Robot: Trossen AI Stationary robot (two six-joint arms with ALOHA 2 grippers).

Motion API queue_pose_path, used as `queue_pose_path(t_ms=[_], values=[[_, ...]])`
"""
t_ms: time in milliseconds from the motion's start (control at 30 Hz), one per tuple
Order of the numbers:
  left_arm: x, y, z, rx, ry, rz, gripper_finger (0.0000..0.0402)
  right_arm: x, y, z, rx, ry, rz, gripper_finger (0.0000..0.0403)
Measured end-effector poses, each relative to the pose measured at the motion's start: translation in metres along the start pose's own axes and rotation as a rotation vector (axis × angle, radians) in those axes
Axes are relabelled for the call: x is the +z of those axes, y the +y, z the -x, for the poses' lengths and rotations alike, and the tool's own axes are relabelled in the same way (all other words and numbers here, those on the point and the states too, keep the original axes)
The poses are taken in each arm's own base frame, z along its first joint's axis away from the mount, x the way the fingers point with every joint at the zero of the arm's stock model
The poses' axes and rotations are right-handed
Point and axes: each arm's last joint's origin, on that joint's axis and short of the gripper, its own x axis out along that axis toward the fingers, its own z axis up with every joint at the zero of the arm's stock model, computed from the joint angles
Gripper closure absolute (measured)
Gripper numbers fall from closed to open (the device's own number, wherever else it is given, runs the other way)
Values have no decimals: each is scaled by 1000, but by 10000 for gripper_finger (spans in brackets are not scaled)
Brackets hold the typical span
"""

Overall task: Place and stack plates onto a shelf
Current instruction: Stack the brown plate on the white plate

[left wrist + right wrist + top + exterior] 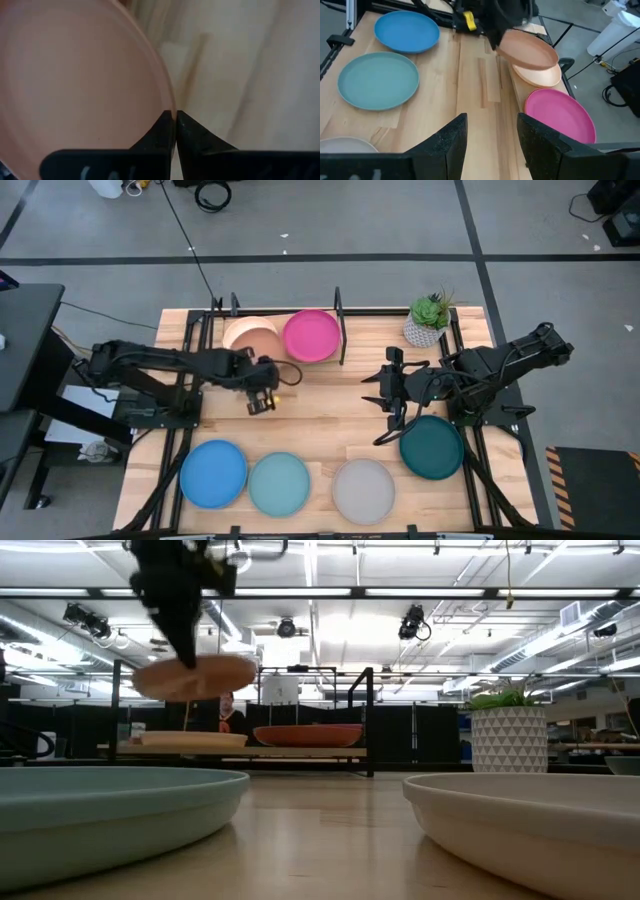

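The shelf [320,360], a pale board framed by black rods, is set along the far edge of the wooden table [330,425], and everything else is placed from it. On its left section a cream plate [540,76] is lying flat, and directly above that plate a tan plate [250,338] is held in the air, clear of the board, as the low view shows. The tan plate's rim is pinched by the left gripper [175,120], whose fingers are pressed together on the thin edge at the side of the plate nearest the table's front; the plate is thus stretched from the pincer out over the shelf. Just beside these two, in the shelf's right section, a magenta plate [311,336] is resting. On the table, well to the right of the shelf, a small white pot with a green plant [428,322] is standing.

In front of the shelf, along the table's near edge, a blue plate [213,473], a pale blue plate [279,484] and a grey plate [363,491] are laid in a row. A dark teal plate [432,448] is lying further right, nearer the shelf. The right gripper [385,420] is poised over the table beyond the shelf's right end, just beside the teal plate, its fingers spread apart and holding nothing.
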Motion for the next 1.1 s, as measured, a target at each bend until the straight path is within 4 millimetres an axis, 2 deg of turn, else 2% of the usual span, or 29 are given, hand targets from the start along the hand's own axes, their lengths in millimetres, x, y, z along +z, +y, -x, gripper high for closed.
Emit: queue_pose_path(t_ms=[233,433,600,767,900,1100], values=[[-12,42,-44,19,99,25,387,0,0,0,1,2,14,224],[-13,69,-64,30,54,-2,382,0,0,0,0,2,18,224],[-17,81,-74,44,41,27,359,0,0,0,1,3,3,224],[-17,81,-74,87,47,12,303,-1,0,0,1,5,2,224],[-12,74,-63,62,19,-20,261,-1,0,0,1,6,-3,224],[-2,39,-46,-239,-75,-80,248,-9,6,-7,84,33,-15,224]])
